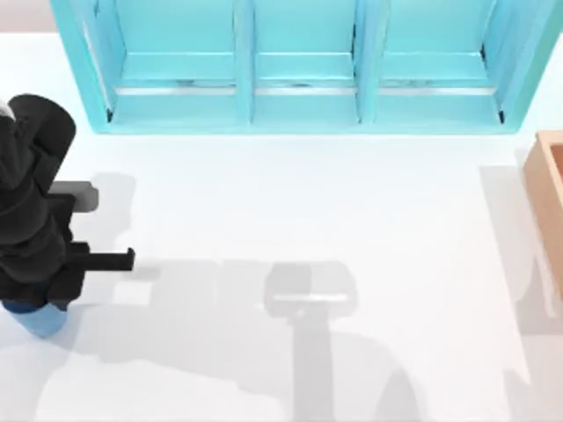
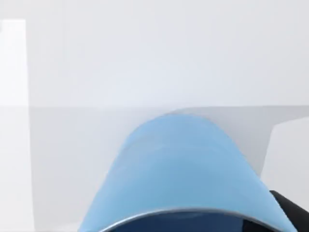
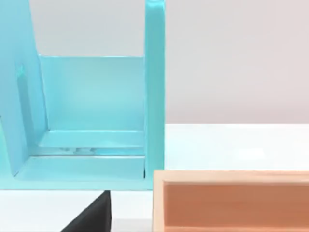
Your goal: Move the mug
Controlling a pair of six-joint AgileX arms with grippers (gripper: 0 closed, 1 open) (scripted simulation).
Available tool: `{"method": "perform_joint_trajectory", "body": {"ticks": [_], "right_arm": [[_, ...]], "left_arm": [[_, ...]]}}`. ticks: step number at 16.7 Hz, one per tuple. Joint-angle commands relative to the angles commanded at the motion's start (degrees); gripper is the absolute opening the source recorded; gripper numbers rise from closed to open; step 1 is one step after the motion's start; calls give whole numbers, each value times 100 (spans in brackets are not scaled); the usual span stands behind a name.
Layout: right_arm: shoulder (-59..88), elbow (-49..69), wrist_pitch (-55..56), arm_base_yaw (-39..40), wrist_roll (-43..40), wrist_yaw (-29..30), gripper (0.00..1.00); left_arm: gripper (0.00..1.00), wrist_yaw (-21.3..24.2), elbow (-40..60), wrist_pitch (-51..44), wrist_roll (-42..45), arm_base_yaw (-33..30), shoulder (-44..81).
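The mug (image 1: pixel 41 320) is a small plain blue cup at the table's left edge, mostly covered by my black left arm. In the left wrist view the mug (image 2: pixel 178 174) looms very close, its grey rim and darker inside at the near edge. My left gripper (image 1: pixel 40 303) sits right over it, and one black finger (image 2: pixel 289 212) lies against the cup's side. It looks shut on the mug. My right arm is parked off the right side; a black part of it (image 3: pixel 91 217) pokes into the right wrist view.
A light cyan shelf unit (image 1: pixel 299 66) with three bays spans the back of the table, seen too as the shelf (image 3: pixel 91 121). A tan wooden box (image 1: pixel 550 189) stands at the right edge, close before the right wrist as the box (image 3: pixel 231 200).
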Motion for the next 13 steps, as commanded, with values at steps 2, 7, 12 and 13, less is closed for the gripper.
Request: {"method": "perform_joint_trajectory", "body": {"ticks": [2,7,12,13], "right_arm": [[0,0,0,0,0,0,100],[0,0,0,0,0,0,100],[0,0,0,0,0,0,100],[0,0,0,0,0,0,100]], "left_arm": [[30,0,0,0,0,0,0],[68,0,0,0,0,0,0],[100,0,0,0,0,0,0],[100,0,0,0,0,0,0]]}}
